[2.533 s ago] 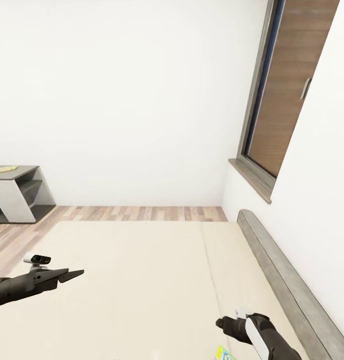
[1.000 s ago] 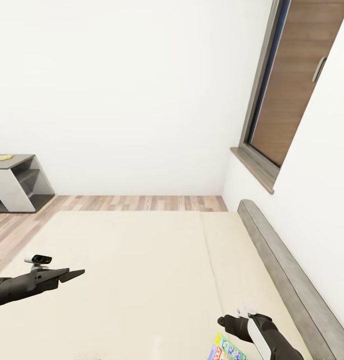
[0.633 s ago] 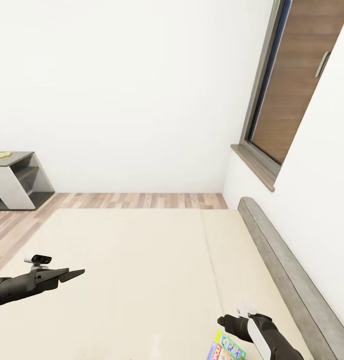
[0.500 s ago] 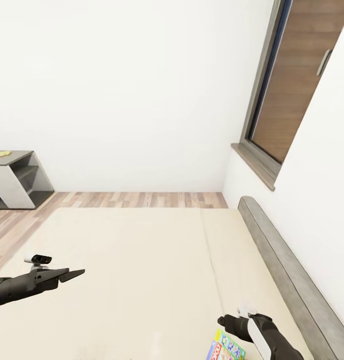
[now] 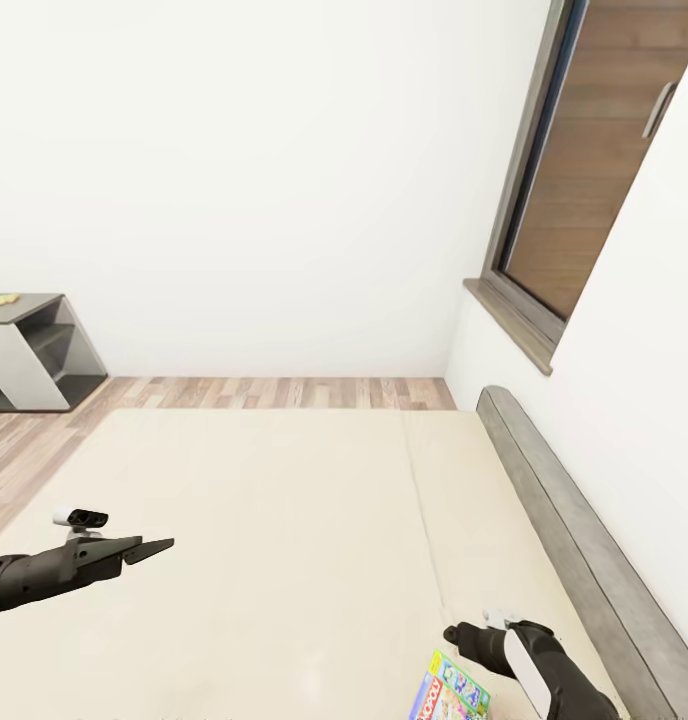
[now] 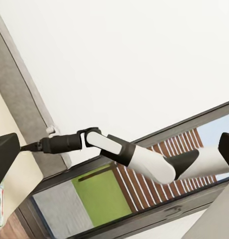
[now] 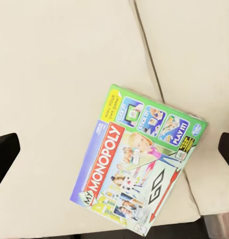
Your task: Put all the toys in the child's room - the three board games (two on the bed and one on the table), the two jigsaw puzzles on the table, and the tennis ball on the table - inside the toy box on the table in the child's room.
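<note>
A colourful Monopoly board game [image 5: 450,691] lies flat on the cream bed [image 5: 284,520], near the corner closest to me. Its green and blue lid [image 7: 139,164] faces up in the right wrist view. My right gripper [image 5: 454,633] hovers just above and beyond the box, open, and its dark fingers [image 7: 4,154] stand wide apart on either side of the game without touching it. My left gripper [image 5: 149,548] hangs open over the bed's left part with nothing in it. The table, the toy box and the other toys are out of view.
A grey headboard [image 5: 574,540] runs along the bed's right side against the white wall. Above it is a window with a wooden blind [image 5: 594,170]. A grey shelf unit [image 5: 29,350] stands on the wood floor [image 5: 284,392] at far left.
The whole view has shifted, so the camera moved: more of the board game shows at the bottom edge. Both arms keep their pose, grippers still open.
</note>
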Robot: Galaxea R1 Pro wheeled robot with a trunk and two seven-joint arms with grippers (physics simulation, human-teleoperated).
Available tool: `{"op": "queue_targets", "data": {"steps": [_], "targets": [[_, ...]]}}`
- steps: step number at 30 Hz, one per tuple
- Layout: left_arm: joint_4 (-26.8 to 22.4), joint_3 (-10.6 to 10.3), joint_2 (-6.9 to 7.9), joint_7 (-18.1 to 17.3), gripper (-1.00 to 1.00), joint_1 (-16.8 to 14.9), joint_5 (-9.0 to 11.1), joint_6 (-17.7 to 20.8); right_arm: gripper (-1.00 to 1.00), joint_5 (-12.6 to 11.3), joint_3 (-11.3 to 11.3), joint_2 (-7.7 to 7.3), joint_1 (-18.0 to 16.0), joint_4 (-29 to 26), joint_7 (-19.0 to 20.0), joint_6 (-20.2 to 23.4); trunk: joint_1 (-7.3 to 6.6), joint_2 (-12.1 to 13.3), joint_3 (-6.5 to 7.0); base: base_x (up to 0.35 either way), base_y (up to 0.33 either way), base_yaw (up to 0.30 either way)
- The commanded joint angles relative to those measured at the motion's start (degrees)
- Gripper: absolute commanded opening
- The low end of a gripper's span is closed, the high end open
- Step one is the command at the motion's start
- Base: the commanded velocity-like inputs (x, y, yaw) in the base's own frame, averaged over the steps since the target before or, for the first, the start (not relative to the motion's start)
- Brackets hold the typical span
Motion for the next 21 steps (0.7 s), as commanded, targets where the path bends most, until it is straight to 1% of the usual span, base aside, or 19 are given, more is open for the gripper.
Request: {"op": "queue_targets", "data": {"steps": [1, 4, 9, 18, 21], "targets": [[0.0, -0.3, 0.06, -0.2, 1.0, -0.1, 0.3, 0.6, 1.0, -0.1, -0.3, -0.34, -0.2, -0.1, 0.1, 0.4, 0.03, -0.1, -0.21, 0.0, 0.0, 0.0], [0.0, -0.3, 0.02, -0.2, 1.0, -0.1, 0.3, 0.7, 1.0, -0.4, -0.6, -1.37, -0.5, -0.1, 0.1, 0.5, 0.03, -0.1, -0.49, 0.0, 0.0, 0.0], [0.0, -0.3, -0.02, -0.2, 1.0, -0.1, 0.3, 0.7, 1.0, -0.5, -0.7, -1.98, -1.1, -0.2, 0.1, 0.5, 0.03, -0.1, -0.95, 0.0, 0.0, 0.0], [0.0, -0.3, -0.11, -0.2, 1.0, -0.1, 0.3, 0.7, 1.0, -0.5, -0.7, -2.2, -1.6, -0.5, 0.1, 0.6, 0.03, -0.1, -1.78, 0.0, 0.0, 0.0], [-0.5, -0.3, -0.37, -0.2, 1.0, -0.1, 0.3, 0.9, 1.0, -0.5, -0.7, -2.22, -1.6, -0.5, 0.1, 0.6, 0.03, -0.1, -2.05, 0.0, 0.0, 0.0]]}}
